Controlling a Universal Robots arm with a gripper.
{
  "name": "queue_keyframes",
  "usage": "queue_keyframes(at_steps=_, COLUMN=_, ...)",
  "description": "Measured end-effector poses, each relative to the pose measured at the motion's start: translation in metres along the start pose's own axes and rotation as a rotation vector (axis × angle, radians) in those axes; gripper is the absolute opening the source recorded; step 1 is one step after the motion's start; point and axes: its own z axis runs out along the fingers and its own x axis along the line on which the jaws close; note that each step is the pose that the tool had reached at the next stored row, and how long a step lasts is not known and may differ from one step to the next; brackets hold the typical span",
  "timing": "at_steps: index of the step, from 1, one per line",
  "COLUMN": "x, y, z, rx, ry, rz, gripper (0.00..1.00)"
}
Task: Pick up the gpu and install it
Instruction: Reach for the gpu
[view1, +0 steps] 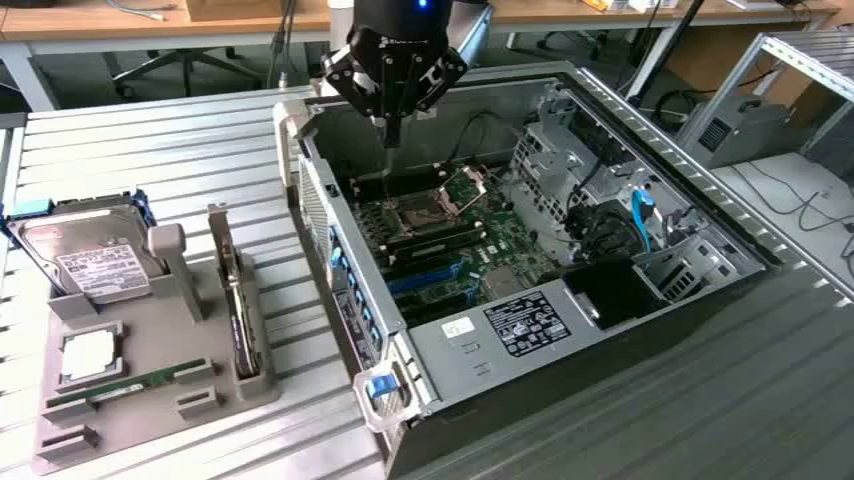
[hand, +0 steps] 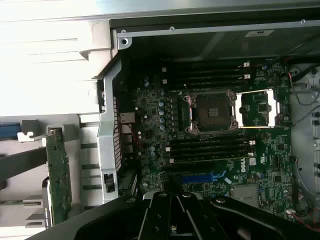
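a lab or workshop: open computer case (view1: 461, 352) on a slatted metal table (view1: 147, 150), wooden desks (view1: 80, 20) behind.

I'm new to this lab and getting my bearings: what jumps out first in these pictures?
The open computer case dominates the exterior view's middle, its empty processor socket exposed. The gripper hangs shut above it. On the exterior view's left, a grey tray holds the gpu on edge and a hard drive.

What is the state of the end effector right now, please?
End effector: closed, holding nothing, above the open computer case; the gpu stands in the grey tray.
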Motion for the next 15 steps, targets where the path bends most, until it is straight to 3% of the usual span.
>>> queue_keyframes(at_steps=15, x=0.0022, y=-0.0002, z=0.0, rx=-0.0001, ry=-0.0001, rz=0.0, gripper=0.11)
